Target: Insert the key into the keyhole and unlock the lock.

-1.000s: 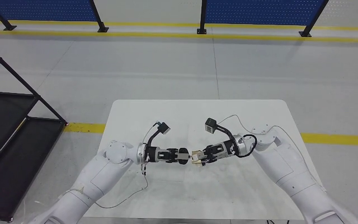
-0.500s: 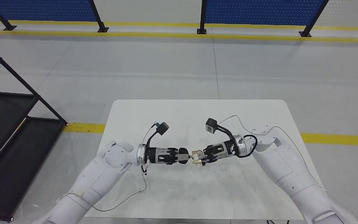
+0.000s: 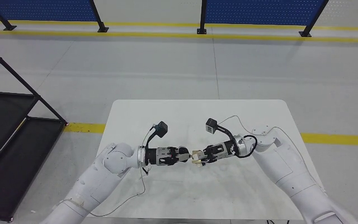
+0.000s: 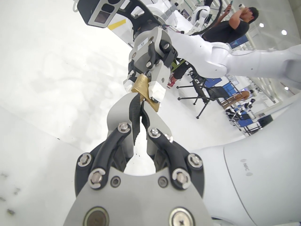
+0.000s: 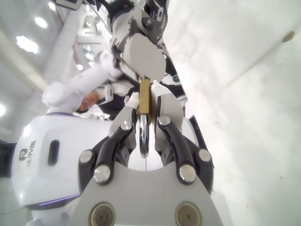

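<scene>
A brass padlock (image 3: 196,156) hangs above the middle of the white table (image 3: 240,115), between the two arms. My right gripper (image 5: 144,94) is shut on the padlock's body (image 5: 144,105), and the silver shackle (image 5: 143,137) points back toward its palm. The left gripper (image 4: 141,101) comes from the opposite side, fingers shut, with its tips pressed against the lock's bottom end (image 4: 150,103). The key sits between those black pads and is almost wholly hidden. In the top view the left gripper (image 3: 187,155) and right gripper (image 3: 200,155) meet tip to tip.
Loose cables trail from both wrists over the tabletop (image 3: 168,190). A black rack (image 3: 22,134) stands on the floor off the table's left side. Blue barriers (image 3: 257,11) line the far floor.
My left arm's elbow has dropped toward the table's near edge and its wrist has turned slightly. Both grippers stay joined at the padlock.
</scene>
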### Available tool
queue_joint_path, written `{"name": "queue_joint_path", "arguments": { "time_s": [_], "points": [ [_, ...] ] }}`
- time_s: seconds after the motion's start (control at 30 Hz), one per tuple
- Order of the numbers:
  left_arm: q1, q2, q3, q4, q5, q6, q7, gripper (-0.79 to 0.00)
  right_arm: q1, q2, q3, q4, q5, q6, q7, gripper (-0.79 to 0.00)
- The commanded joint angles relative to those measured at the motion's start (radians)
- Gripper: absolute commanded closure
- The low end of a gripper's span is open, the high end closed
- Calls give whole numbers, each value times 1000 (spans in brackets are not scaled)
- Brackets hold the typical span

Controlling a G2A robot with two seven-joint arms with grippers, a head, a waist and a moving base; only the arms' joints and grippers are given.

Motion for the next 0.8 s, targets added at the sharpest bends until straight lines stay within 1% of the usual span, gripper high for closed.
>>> {"name": "queue_joint_path", "arguments": {
  "time_s": [0.0,0.37,0.53,0.77],
  "points": [
    [10,0,-5,-13,48,-7,34,0,-1,0,1,1,1,1,1,0],
    [52,0,-34,-56,236,-70,185,0,-3,-1,4,4,-1,1,0,0],
    [70,0,-48,-72,331,-71,247,0,-3,-2,5,4,-2,0,1,0],
    [84,-3,-41,-78,404,-60,302,0,-5,-3,7,5,-3,-1,-1,0]
  ]
}}
